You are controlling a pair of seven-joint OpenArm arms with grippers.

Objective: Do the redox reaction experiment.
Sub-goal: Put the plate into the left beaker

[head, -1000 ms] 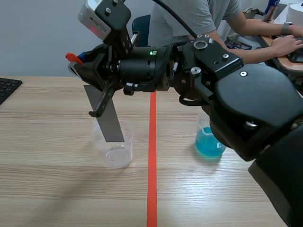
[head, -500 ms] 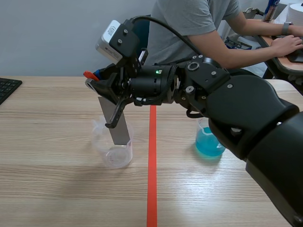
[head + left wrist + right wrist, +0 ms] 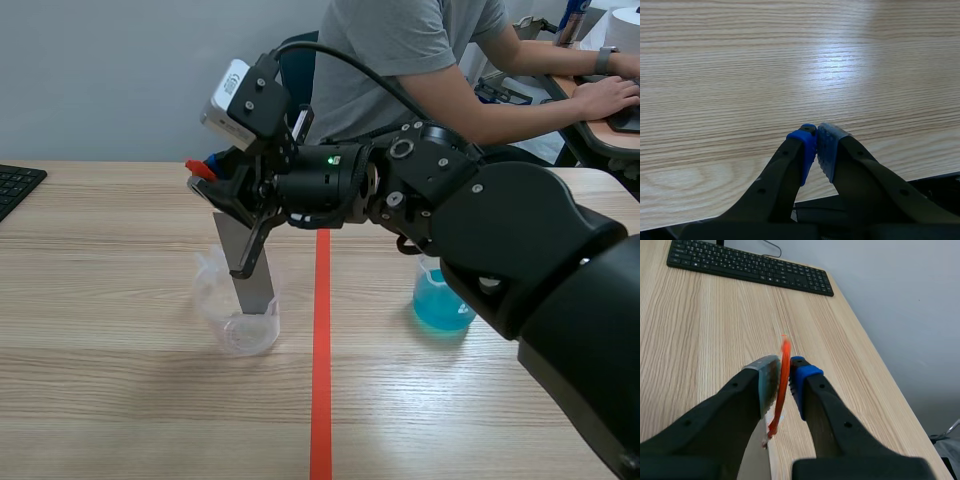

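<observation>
Left hand (image 3: 816, 142): fingers pinched together on nothing, parked over bare table (image 3: 740, 60), idle. Keyboard (image 3: 15, 185) sits at the far left edge.

Left of centre is the clear cup (image 3: 238, 318), which looks empty. The right arm reaches across the tape line (image 3: 320, 400), and the right hand (image 3: 784, 371) is lightly pinching the orange tab that the metal strip (image 3: 252, 275) hangs from. An orange tab (image 3: 784, 360) shows edge-on between the pads. The strip is flat, dull grey and slightly tilted, with its lower end down inside the cup. I can't tell if it touches the bottom.

My read is that I'm on the step of putting the strip into the cup, nearly done. Next move calls for a short drop, then a gentle release so the strip leans on the wall without tipping the light cup.

Right of the line, the cup of blue liquid (image 3: 440, 305) stands well apart, likely the pour after that. A person (image 3: 430, 40) is at a desk at the far right.
</observation>
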